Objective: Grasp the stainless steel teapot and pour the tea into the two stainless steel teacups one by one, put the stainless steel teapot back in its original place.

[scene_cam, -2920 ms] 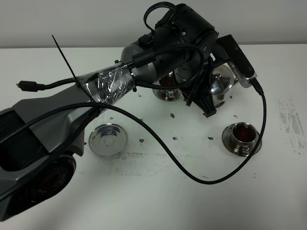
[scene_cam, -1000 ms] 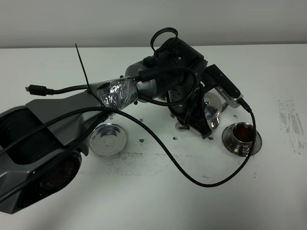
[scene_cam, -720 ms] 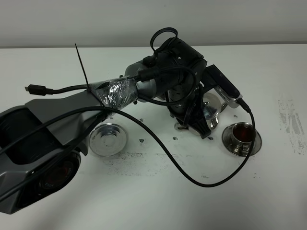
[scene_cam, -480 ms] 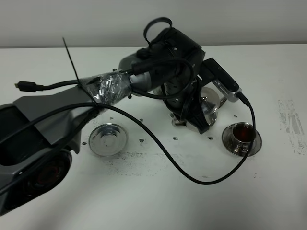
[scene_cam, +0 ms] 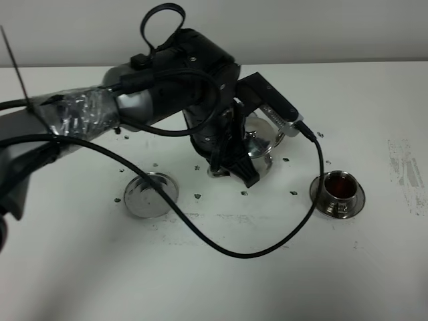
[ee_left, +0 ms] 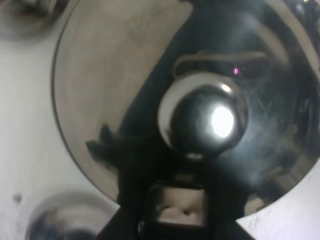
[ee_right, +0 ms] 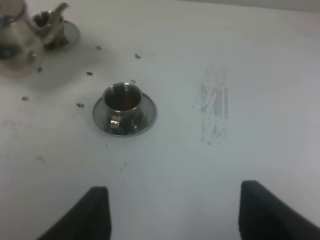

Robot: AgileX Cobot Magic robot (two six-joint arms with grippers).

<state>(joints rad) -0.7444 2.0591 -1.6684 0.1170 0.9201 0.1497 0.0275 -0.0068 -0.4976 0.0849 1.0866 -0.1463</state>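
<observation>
My left gripper (scene_cam: 232,164) is shut on the stainless steel teapot (scene_cam: 259,148) and holds it above the table's middle. The left wrist view shows the teapot's lid (ee_left: 125,75) and knob (ee_left: 202,117) from close above. One teacup (scene_cam: 339,192) with dark tea stands on its saucer at the right, also in the right wrist view (ee_right: 123,106). The other teacup (ee_right: 59,29) stands just behind the teapot's spout (ee_right: 59,9); my left arm hides it in the exterior view. The round steel tray (scene_cam: 150,196) lies bare to the teapot's left. My right gripper (ee_right: 177,215) is open and empty.
A black cable (scene_cam: 267,247) loops from the left wrist down over the table in front of the cups. Small dark specks (scene_cam: 293,194) dot the table around the cups. A grey scuffed patch (scene_cam: 404,167) marks the table's right side.
My left arm has swung left with the teapot, away from the filled teacup and closer to the tray. The filled teacup and the tray have not moved.
</observation>
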